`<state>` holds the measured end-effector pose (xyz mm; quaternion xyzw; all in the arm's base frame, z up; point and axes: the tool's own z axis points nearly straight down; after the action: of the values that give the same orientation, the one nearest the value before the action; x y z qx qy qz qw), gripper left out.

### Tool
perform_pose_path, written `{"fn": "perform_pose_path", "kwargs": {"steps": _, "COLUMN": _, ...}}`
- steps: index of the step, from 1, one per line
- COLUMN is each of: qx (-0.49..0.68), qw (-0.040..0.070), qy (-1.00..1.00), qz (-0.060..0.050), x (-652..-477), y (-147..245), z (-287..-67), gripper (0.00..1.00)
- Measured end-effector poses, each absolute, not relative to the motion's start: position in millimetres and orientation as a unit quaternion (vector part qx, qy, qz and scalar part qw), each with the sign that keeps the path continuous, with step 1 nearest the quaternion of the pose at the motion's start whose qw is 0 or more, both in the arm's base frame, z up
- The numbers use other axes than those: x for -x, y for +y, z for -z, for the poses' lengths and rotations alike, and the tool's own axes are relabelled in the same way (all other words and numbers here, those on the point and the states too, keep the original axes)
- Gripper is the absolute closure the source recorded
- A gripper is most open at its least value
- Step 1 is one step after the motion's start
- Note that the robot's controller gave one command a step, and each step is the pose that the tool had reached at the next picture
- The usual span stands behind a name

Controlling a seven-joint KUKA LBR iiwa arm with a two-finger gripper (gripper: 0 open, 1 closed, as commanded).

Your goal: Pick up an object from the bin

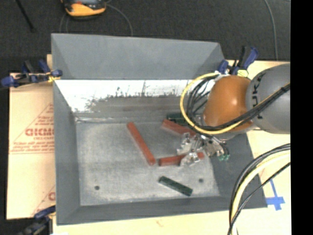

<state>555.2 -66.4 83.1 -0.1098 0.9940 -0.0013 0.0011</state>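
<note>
Here, my tool, open or closed I couldn't tell, hung at the short red bar, which I judged best gripped across its width.

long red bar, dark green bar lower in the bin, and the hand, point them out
long red bar (pixel 141 143): camera view, middle of its length
dark green bar (pixel 175 186): camera view, middle of its length
hand (pixel 191 155): camera view, its metal tip, right of the long red bar
</note>
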Motion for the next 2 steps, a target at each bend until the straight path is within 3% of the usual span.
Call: {"fn": "perform_pose_path", "kwargs": {"steps": 2, "qx": 0.109, "qw": -0.001, "qy": 0.994, "qz": 0.0, "x": -553.2, "y": -66, "z": -96, "gripper": 1.0}}
